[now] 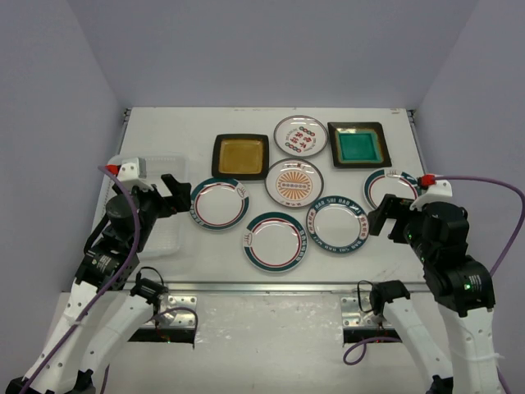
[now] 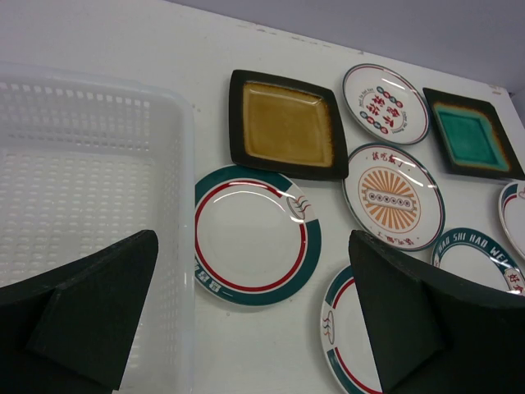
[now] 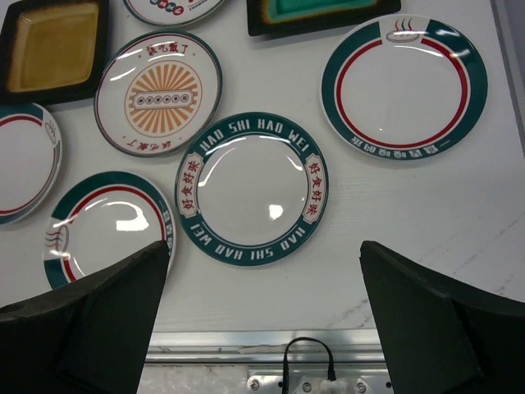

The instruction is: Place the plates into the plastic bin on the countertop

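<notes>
Several plates lie on the countertop [image 1: 246, 123]: an amber square one [image 1: 239, 156], a teal square one [image 1: 358, 145], a red-motif round one [image 1: 300, 135], an orange sunburst one [image 1: 294, 182] and green-banded round ones [image 1: 276, 241]. The translucent plastic bin [image 1: 160, 164] sits at the left, empty in the left wrist view [image 2: 90, 164]. My left gripper [image 1: 176, 193] hovers open over the bin's right wall, beside a green-banded plate [image 2: 254, 238]. My right gripper [image 1: 385, 215] hovers open near the lettered teal-banded plate [image 3: 253, 187], partly covering a green-banded plate [image 3: 404, 82].
The metal front edge [image 3: 262, 345] of the countertop runs just below the right gripper, with a black cable loop [image 3: 305, 361] under it. Grey walls close in the back and both sides. Purple cables [image 1: 492, 189] arc from both wrists.
</notes>
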